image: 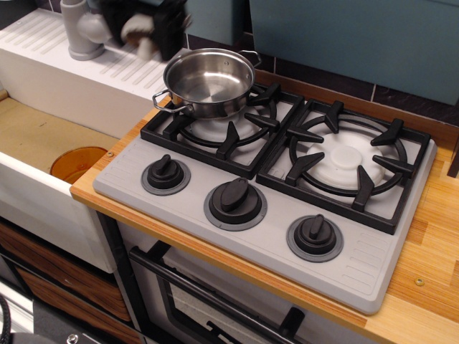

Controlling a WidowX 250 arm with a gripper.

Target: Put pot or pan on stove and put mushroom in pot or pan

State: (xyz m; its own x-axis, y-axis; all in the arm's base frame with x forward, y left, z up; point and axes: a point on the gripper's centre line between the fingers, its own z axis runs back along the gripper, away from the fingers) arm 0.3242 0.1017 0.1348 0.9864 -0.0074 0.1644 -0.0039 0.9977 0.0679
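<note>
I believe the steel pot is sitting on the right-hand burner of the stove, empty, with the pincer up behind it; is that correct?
Not quite: the steel pot sits on the left-hand burner of the stove, as observation.image shows; the right-hand burner is bare. The rest holds: the pot is empty, and the blurred pincer is up behind it.

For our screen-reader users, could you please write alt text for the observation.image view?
A shiny steel pot sits empty on the left burner of a grey two-burner stove. Behind it, blurred at the top edge, the black gripper carries something white, probably the mushroom.
</note>
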